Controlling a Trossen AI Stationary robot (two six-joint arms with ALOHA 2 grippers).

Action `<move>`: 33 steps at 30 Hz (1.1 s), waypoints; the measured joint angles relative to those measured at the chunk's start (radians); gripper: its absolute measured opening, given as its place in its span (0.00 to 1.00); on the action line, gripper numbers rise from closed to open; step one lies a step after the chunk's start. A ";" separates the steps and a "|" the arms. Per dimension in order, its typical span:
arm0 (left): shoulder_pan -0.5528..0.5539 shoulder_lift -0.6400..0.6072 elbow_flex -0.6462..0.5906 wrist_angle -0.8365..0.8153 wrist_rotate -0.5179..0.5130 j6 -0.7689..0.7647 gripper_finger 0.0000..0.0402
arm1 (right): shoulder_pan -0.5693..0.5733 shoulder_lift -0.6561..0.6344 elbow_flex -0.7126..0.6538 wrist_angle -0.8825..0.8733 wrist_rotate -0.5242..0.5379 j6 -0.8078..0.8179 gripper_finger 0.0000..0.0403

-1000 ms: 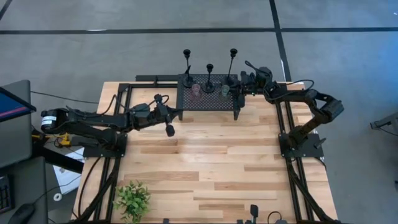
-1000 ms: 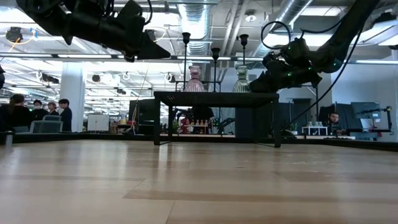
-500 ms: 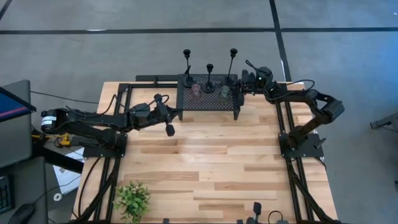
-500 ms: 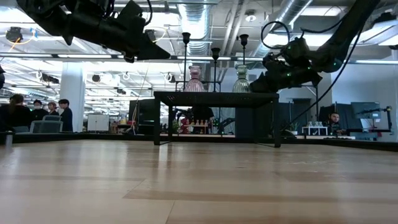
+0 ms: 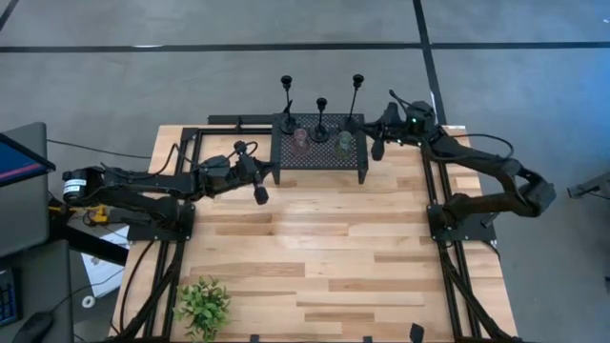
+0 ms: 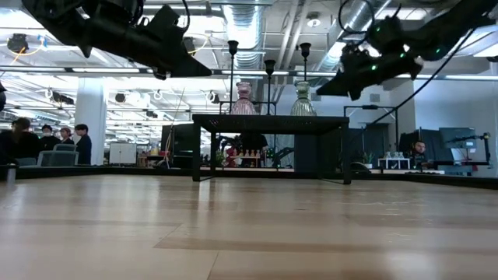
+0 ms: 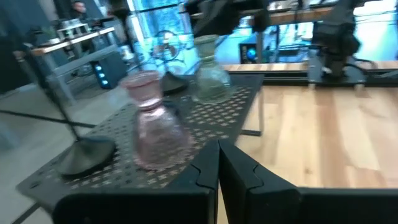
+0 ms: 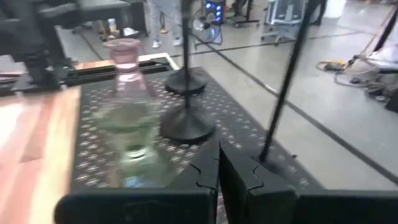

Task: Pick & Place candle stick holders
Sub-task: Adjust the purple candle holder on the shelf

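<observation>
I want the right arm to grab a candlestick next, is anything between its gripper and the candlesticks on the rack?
Nothing blocks the nearest candlestick. The green glass vase stands beside the route to the middle candlestick. The right gripper is shut.

This is a robotics lab set in a large open-plan office or industrial hall. Across the top of the low view run exposed ceiling ducts [image 6: 257,27] and strip lighting, at its left edge stand people [image 6: 47,144] among desks, and at lower right a seated person [image 6: 419,152] works near monitors. In the high view a butcher-block tabletop [image 5: 315,257] on a black metal frame stands on a grey concrete floor [image 5: 238,76] crossed by dark lines, with a monitor [image 5: 19,157] at the left edge.
</observation>
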 joint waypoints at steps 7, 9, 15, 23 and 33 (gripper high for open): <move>0.146 0.034 0.000 0.007 0.161 0.000 0.01 | 0.114 -0.139 0.000 -0.182 0.003 0.011 0.00; 0.197 0.051 0.000 0.017 0.202 0.000 0.01 | 0.155 -0.170 0.000 -0.214 0.003 0.008 0.00; 0.344 0.115 0.000 0.122 0.402 -0.026 0.01 | 0.277 -0.227 0.000 -0.299 0.054 -0.007 0.00; 0.416 0.250 0.000 0.270 0.477 -0.058 0.01 | 0.405 -0.239 0.000 -0.319 0.063 0.001 0.00; 0.429 0.406 0.112 0.338 0.519 -0.047 0.01 | 0.552 -0.238 0.000 -0.319 0.146 0.031 0.00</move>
